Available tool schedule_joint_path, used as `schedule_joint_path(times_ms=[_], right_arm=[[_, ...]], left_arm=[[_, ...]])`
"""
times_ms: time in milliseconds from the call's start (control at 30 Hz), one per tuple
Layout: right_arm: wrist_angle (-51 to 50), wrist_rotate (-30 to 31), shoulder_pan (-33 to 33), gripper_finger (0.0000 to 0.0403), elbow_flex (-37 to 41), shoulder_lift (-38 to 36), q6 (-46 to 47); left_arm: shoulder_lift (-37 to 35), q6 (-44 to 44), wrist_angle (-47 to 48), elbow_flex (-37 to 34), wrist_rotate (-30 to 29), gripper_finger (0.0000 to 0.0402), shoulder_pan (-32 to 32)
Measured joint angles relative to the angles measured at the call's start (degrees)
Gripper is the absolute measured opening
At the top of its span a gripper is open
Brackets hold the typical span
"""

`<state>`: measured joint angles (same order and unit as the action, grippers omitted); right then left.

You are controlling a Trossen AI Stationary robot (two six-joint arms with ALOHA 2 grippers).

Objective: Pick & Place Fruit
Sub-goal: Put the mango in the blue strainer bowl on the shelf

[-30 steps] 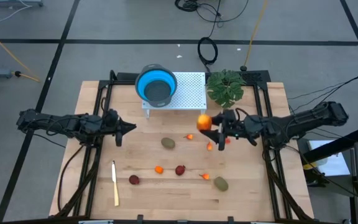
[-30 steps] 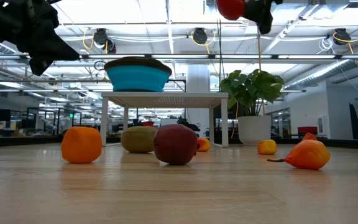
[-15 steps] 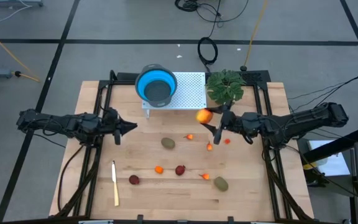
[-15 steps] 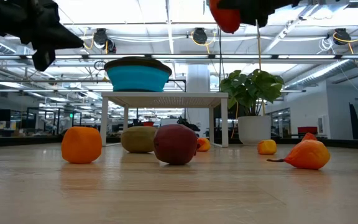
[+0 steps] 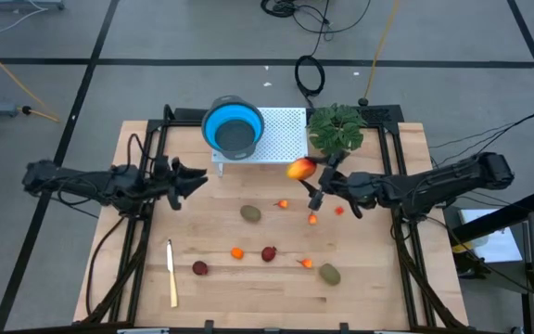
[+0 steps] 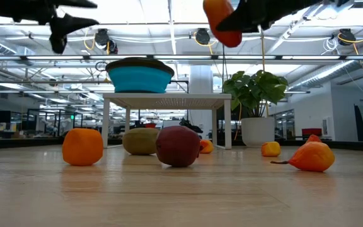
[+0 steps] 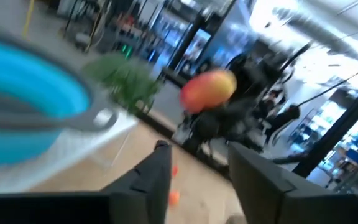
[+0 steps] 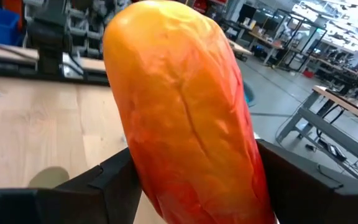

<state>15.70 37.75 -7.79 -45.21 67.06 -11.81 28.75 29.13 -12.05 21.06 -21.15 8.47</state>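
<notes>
The large oblong red-orange-yellow fruit (image 5: 301,168) hangs in the air just right of the blue bowl (image 5: 234,128), with my right gripper (image 5: 312,179) shut on it. The bowl stands on a white perforated stand (image 5: 286,130). Two olive ovals (image 5: 250,212) (image 5: 329,274), dark red balls (image 5: 269,253) (image 5: 199,268) and small orange pieces (image 5: 237,251) lie on the wooden table. My left gripper (image 5: 198,176) hovers open and level at the table's left, left of the stand, touching nothing. My right gripper pinches the oblong fruit between its two fingers (image 8: 114,180), which sit on opposite sides of its lower part (image 8: 157,186). The fingers come level from the table's right. The fruit is lifted clear of the table (image 6: 222,22) and sticks out beyond the fingers, slanting.
A leafy potted plant (image 5: 336,130) stands close behind my right gripper, right of the stand. A cream-yellow knife (image 5: 171,272) lies near the front left. A black frame (image 5: 156,139) runs along the table's sides.
My right gripper has carried the oblong fruit a little toward the table's left and far edge, closer to the stand, rolling its wrist so that the fruit has turned. My left gripper has risen, tipped up to level and opened.
</notes>
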Motion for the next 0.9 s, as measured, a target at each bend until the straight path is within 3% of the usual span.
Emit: schedule_joint_path(times_ms=[167, 333, 733, 900], right_arm=[[1.76, 0.00, -0.02, 0.0276, 0.00, 3.57, 0.16], [7.93, -0.01, 0.00, 0.0276, 0.00, 7.81, -0.41], [17.98, 0.22, -0.02, 0.0277, 0.00, 12.81, -1.36], [21.99, 0.20, -0.15, 0.0277, -0.02, 12.81, -2.16]], left_arm=[[6.06, -7.96, -14.86, 0.00, 1.67, 0.0220, 0.02], [12.92, -14.39, -26.74, 0.28, 2.64, 0.0248, 0.02], [29.89, -28.83, -28.03, 13.33, 1.53, 0.0253, 0.24], [35.97, -31.27, -22.16, 20.29, 1.51, 0.0253, 0.24]])
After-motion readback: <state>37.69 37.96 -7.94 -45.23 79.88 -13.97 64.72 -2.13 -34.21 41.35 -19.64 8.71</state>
